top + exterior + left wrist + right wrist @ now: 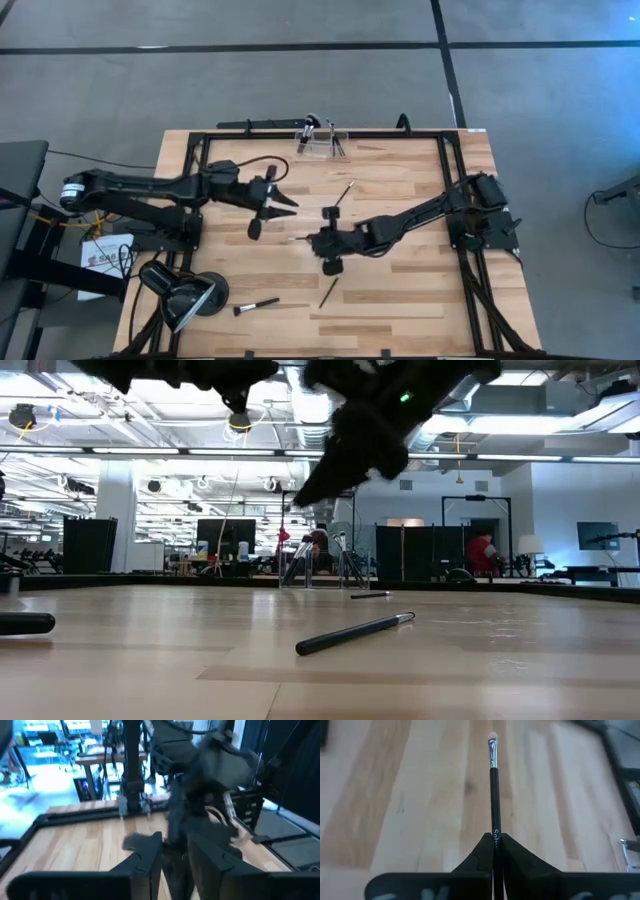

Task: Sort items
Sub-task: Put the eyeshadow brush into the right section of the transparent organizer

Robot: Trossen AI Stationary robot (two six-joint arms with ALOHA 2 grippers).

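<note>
Brushes lie scattered over the wooden worktop [400, 300], and one of them is in hand. The right tool [494, 851] has its fingers pressed together on the dark handle of a slim brush [493, 785], pinching it near the tail so that the silver ferrule and pale tip stick straight out ahead. Held that way — by the end, lengthwise — the brush looks ready to be passed on or slid tip-first into a holder. In the overhead view this tool sits near the middle of the worktop, raised off the surface.

The left tool [280, 203] hangs just beside it, pointing toward it, with its fingers [145, 857] a little apart and nothing visibly between them. My guess is that it stands ready to receive the held brush.

At the far edge a clear holder [320, 138] already has a few brushes standing in it, which is probably where the sorted ones go. Loose brushes lie elsewhere: one toward the far side [344, 192], one near the front [328, 292], one with a dark tip beside the black desk lamp [185, 295] at the front left corner [256, 306].

Much is hard to read. The left wrist view is blurred and filled by the other arm, so the held brush cannot be picked out there. From table height both arms are dark shapes cut off at the top, and only one loose brush [355, 633] shows clearly. How the holder's sections divide cannot be told.
</note>
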